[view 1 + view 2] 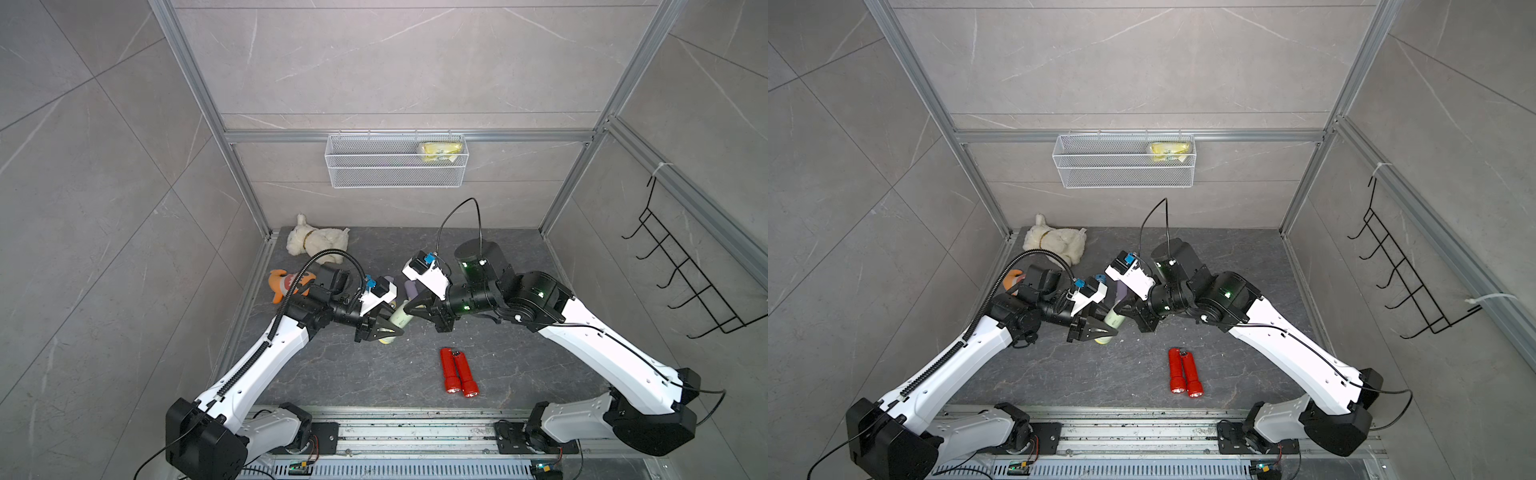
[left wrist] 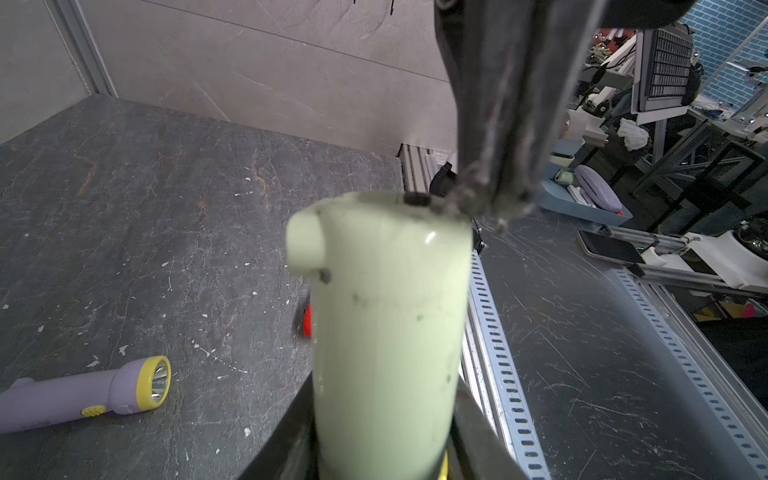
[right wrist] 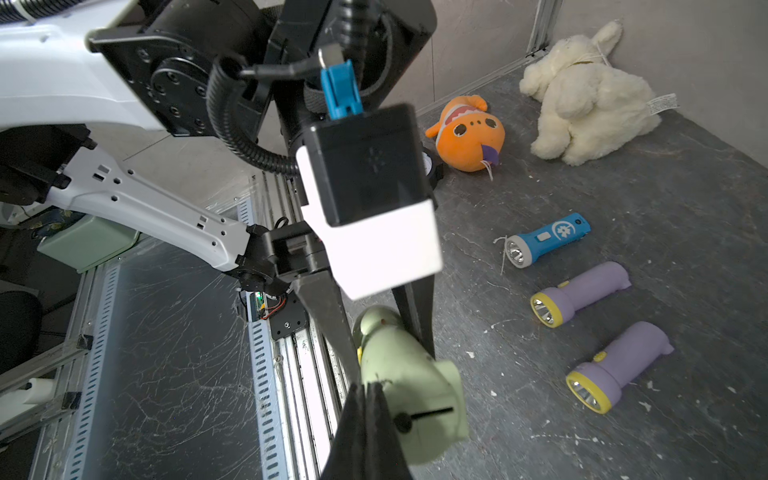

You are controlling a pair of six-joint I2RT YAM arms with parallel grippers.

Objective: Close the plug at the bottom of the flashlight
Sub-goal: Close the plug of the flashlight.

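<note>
A pale green flashlight is lifted off the floor, and my left gripper is shut on its body. Its flat bottom end faces the right wrist camera. A small black plug knob with a thin black slot beside it shows there. My right gripper is shut, fingers pressed together, tips touching the rim of that bottom end. In the left wrist view the right gripper's tips sit beside a small black piece on the end.
Two red flashlights lie in front on the dark floor. Two purple flashlights and a blue one lie behind. An orange plush and a white plush sit at the back left. A wire basket hangs on the back wall.
</note>
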